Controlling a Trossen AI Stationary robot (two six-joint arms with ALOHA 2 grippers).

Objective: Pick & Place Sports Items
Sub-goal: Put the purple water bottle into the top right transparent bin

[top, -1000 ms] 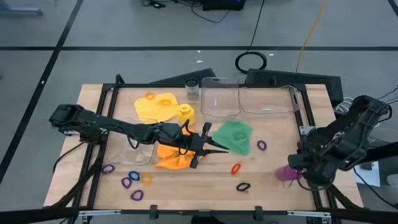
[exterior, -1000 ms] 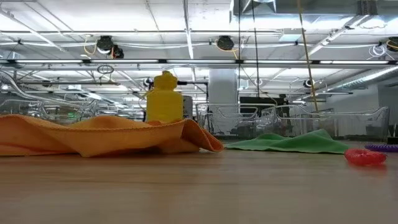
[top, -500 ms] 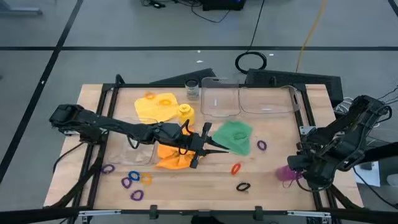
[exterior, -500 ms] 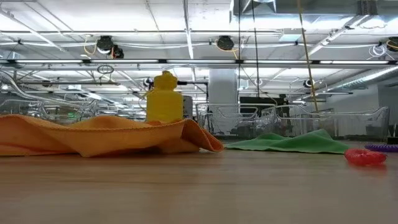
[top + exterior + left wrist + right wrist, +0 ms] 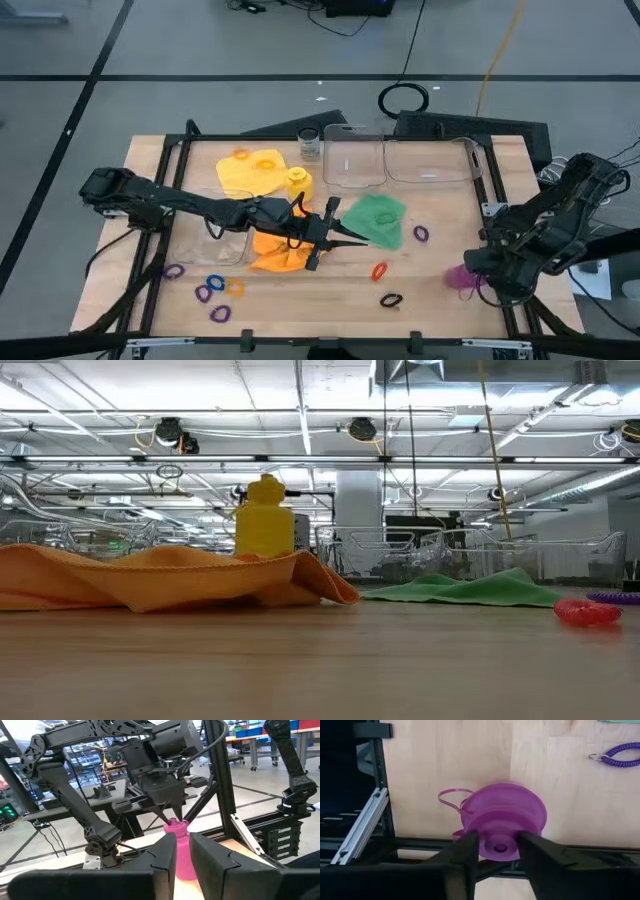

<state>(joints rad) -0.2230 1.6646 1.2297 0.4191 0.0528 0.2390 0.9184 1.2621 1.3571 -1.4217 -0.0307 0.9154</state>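
Now purple bottle between right hand fingers.

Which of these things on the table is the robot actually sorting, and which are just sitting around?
Being sorted: purple bottle, yellow bottle, green cloth, orange cloth, yellow cloth, coloured rings.

Just sitting there: clear plastic boxes, small glass jar.

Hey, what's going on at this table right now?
A two-arm robot is sorting sports items. The right gripper is closing around the cap of a purple bottle near the table's right edge. The left gripper waits mid-table, between the orange cloth and the green cloth. Coloured elastic rings lie scattered around.
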